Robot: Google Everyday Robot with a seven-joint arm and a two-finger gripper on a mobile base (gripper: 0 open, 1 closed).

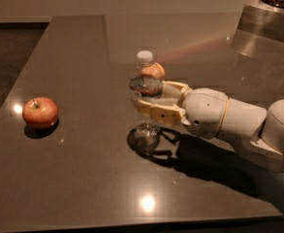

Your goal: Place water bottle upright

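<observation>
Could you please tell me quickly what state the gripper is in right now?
Gripper: at mid-table, jaws closed on the water bottle, which it holds upright.

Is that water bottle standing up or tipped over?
Upright: the water bottle has its cap on top, and the claw grips its middle.

readable text: none could be made out.
water bottle: its label print was too blurred to read.
gripper: bore no legible marking; clasped the water bottle near the tabletop's middle.
</observation>
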